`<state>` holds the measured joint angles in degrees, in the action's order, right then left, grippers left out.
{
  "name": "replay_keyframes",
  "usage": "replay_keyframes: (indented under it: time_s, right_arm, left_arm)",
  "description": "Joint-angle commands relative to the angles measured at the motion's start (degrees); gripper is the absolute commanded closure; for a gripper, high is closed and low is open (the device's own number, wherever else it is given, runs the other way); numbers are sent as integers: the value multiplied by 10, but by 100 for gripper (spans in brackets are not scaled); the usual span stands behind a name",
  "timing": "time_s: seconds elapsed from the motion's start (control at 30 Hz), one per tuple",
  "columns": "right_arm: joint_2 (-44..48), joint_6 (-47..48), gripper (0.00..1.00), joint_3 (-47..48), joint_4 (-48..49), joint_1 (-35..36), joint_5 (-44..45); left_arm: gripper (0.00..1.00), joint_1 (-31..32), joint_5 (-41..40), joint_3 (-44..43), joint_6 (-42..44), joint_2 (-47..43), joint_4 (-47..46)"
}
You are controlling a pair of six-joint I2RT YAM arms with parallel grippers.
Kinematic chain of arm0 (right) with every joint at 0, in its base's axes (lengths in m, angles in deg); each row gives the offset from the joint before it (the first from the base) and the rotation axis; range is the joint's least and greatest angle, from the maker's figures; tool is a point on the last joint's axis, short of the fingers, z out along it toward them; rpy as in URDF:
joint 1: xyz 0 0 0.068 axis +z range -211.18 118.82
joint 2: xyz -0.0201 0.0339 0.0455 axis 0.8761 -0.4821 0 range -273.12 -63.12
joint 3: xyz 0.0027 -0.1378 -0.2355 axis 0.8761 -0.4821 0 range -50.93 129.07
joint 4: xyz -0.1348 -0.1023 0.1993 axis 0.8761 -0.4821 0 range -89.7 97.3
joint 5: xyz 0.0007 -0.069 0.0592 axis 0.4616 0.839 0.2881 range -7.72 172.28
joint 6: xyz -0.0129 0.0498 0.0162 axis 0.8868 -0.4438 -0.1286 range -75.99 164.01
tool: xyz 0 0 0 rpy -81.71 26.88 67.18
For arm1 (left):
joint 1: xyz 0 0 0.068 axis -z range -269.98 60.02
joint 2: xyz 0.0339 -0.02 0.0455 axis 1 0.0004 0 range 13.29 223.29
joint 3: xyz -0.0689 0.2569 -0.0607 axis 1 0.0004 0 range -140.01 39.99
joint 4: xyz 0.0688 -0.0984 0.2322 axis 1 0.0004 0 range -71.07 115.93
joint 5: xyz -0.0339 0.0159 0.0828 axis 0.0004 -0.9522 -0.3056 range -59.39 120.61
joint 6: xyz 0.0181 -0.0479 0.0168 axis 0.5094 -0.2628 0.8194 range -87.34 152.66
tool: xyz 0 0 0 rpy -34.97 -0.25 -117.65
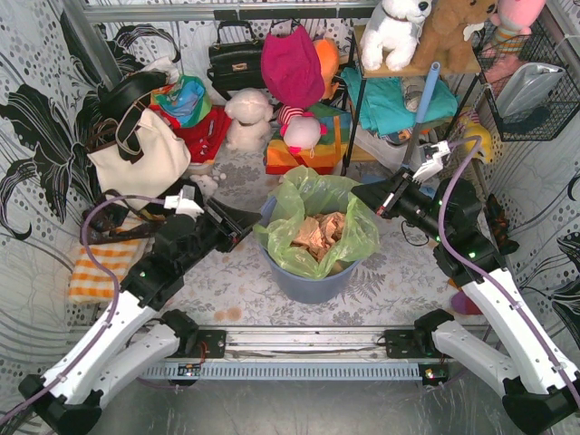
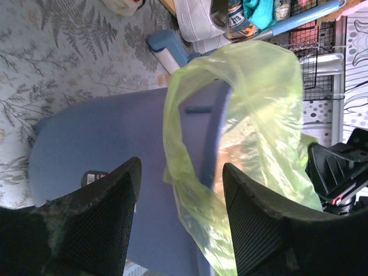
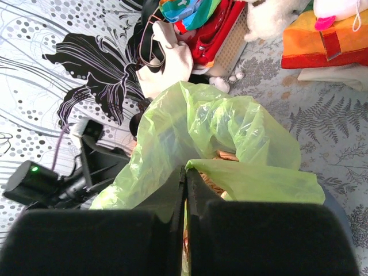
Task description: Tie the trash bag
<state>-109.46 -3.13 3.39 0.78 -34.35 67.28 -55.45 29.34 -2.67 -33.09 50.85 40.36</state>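
The trash bag (image 1: 319,204), thin light-green plastic, lines a round blue-grey bin (image 1: 304,279), with crumpled tan paper (image 1: 319,236) inside. My left gripper (image 1: 251,220) is at the bag's left rim. In the left wrist view it (image 2: 181,168) is open, and a hanging fold of the bag (image 2: 195,190) lies between its fingers (image 2: 106,210), unpinched, against the bin wall (image 2: 86,132). My right gripper (image 1: 364,194) is at the bag's right rim. In the right wrist view it (image 3: 185,171) is shut on an edge of the bag (image 3: 230,123).
A white handbag (image 1: 140,149), a black handbag (image 1: 236,59), plush toys (image 1: 249,118) and folded clothes crowd the back. A shelf (image 1: 408,100) stands back right and a wire basket (image 1: 530,82) hangs right. An orange striped cloth (image 1: 95,267) lies left.
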Motion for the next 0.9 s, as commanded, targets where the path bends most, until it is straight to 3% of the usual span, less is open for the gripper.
replay_keyframes:
  time_s: [0.0, 0.2, 0.6, 0.87]
  right_arm:
    - [1, -1, 100, 22, 2, 0, -16]
    - [-1, 0, 100, 22, 1, 0, -20]
    - [-5, 2, 100, 24, 4, 1, -27]
    - [-7, 5, 100, 26, 5, 1, -25]
  left_arm:
    - [34, -45, 104, 52, -73, -12, -154]
    - [49, -95, 154, 108, -122, -29, -240]
    - [97, -106, 140, 60, -76, -26, -149]
    - [100, -107, 74, -72, 54, 19, -26]
